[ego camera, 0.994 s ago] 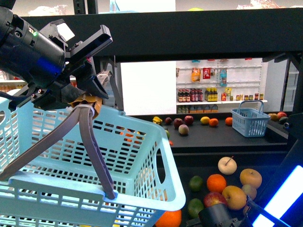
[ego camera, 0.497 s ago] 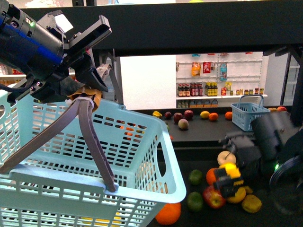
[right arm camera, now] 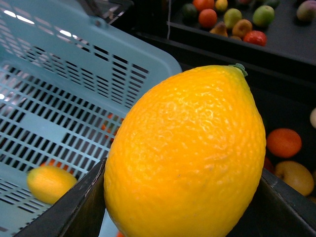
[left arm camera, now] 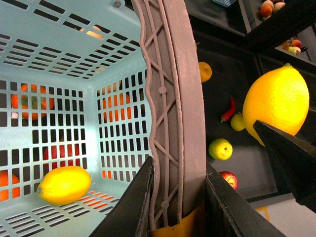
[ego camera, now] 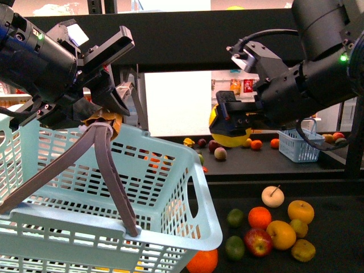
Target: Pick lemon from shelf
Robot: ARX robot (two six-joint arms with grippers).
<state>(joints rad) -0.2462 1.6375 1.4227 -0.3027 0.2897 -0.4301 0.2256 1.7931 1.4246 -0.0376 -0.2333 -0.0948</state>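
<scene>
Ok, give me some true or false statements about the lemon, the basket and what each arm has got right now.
1. The right jaws hold the lemon. True.
2. The lemon lies on the shelf. False: it is held in the air, off the shelf's trays, beside the basket.
3. The left jaws grip the basket by its handle. True.
4. The basket is empty. False: a second lemon lies inside it.
</scene>
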